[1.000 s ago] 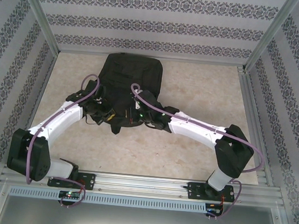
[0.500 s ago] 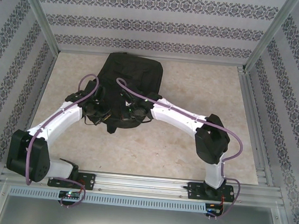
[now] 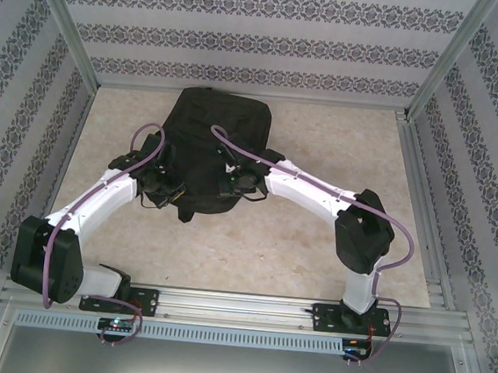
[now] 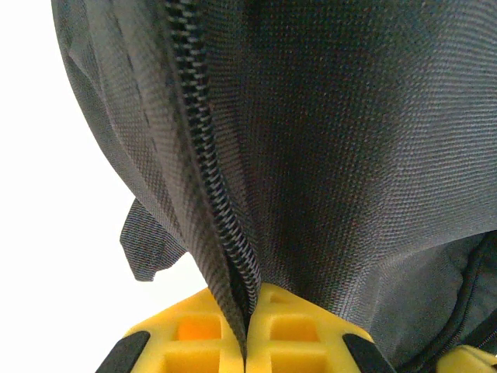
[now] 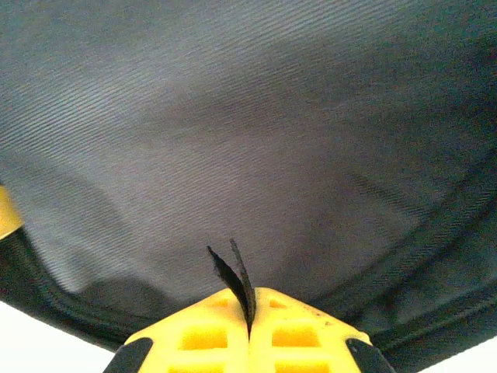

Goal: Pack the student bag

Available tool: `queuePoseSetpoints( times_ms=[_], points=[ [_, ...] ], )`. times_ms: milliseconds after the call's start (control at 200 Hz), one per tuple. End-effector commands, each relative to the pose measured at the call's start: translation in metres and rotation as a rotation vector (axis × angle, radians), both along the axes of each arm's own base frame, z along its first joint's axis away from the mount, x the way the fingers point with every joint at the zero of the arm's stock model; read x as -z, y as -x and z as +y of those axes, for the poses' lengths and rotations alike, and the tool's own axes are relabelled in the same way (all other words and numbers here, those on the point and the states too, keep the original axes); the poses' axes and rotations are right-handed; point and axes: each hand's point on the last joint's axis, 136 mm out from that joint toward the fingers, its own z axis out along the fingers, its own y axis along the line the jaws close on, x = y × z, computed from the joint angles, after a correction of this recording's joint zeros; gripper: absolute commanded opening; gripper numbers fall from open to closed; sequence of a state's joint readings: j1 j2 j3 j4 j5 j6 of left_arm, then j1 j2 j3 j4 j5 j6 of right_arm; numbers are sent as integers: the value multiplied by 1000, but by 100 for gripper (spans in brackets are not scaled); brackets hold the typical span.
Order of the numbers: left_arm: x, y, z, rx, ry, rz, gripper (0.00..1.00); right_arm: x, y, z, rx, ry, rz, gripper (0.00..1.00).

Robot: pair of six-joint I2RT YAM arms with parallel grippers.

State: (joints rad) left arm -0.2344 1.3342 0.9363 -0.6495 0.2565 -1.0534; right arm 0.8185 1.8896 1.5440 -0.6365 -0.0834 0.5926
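Note:
The student bag (image 3: 219,126), a big black backpack, lies at the back middle of the table. My left gripper (image 3: 174,188) sits at its near left edge, and my right gripper (image 3: 229,180) is on its near middle. In the left wrist view the yellow fingers (image 4: 186,334) of the left gripper (image 4: 247,315) are shut on the bag's zipper edge (image 4: 206,163), with the fabric (image 4: 357,140) hanging from it. In the right wrist view the right gripper (image 5: 250,311) is shut on a thin black zipper tab (image 5: 233,272) in front of the bag's fabric (image 5: 233,116).
Aluminium frame posts (image 3: 66,23) and patterned walls (image 3: 263,38) enclose the beige table (image 3: 341,151). A metal rail (image 3: 238,304) runs along the near edge at the arm bases. Bare tabletop lies right of the bag and in front of it.
My right arm swung its elbow left and its gripper over the bag's near edge, then drew back slightly right. The left arm has stayed still, holding the zipper edge.

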Motion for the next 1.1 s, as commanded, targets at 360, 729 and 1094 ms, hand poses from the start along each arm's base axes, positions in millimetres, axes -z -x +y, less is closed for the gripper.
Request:
queuePoseSetpoints(
  times_ms=[360, 729, 1094],
  points=[
    [-37, -17, 65, 123, -312, -27, 6, -50, 17, 38, 23, -207, -59, 0],
    [-34, 5, 24, -12, 31, 8, 59, -44, 2, 83, 149, -341, -31, 0],
    [-10, 17, -12, -104, 93, 108, 64, -39, 6, 75, 147, -312, -51, 0]
  ],
)
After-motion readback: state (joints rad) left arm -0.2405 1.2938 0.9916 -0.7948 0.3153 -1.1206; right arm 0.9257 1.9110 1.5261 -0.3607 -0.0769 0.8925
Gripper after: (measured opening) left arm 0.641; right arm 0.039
